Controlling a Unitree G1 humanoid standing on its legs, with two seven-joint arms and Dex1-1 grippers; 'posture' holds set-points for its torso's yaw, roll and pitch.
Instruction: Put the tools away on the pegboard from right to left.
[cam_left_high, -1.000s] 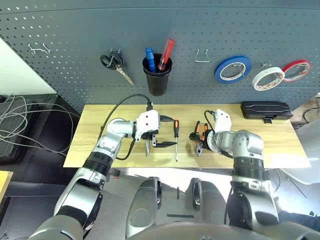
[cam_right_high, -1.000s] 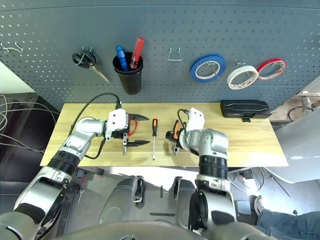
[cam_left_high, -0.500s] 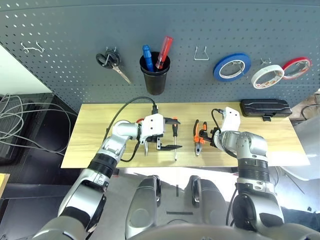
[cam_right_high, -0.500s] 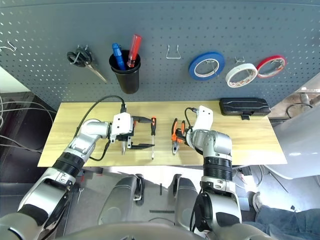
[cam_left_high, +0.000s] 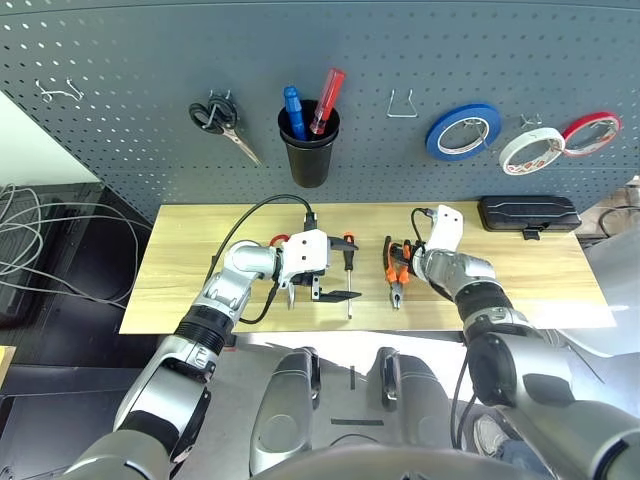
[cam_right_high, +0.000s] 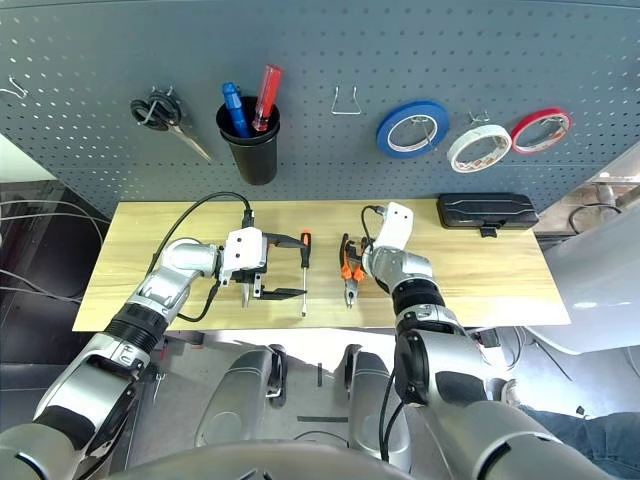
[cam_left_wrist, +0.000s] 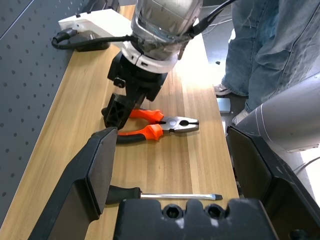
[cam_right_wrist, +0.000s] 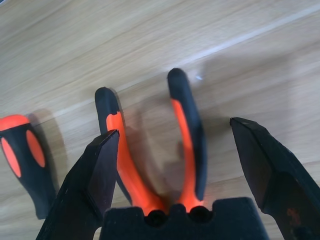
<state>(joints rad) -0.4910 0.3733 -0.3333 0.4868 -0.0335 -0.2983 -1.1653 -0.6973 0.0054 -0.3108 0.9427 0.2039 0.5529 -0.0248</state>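
Denim-clad legs (cam_left_wrist: 280, 50) beyond table (cam_left_wrist: 165, 185), left wrist view

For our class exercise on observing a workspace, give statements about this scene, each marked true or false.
1. The pliers lie on the table. True.
2. The black cup holds only one item. False: it holds a blue one and a red one.
3. The right tool is closed on the pliers. False: it is open over them.
4. The black-handled scissors hang on the pegboard. True.
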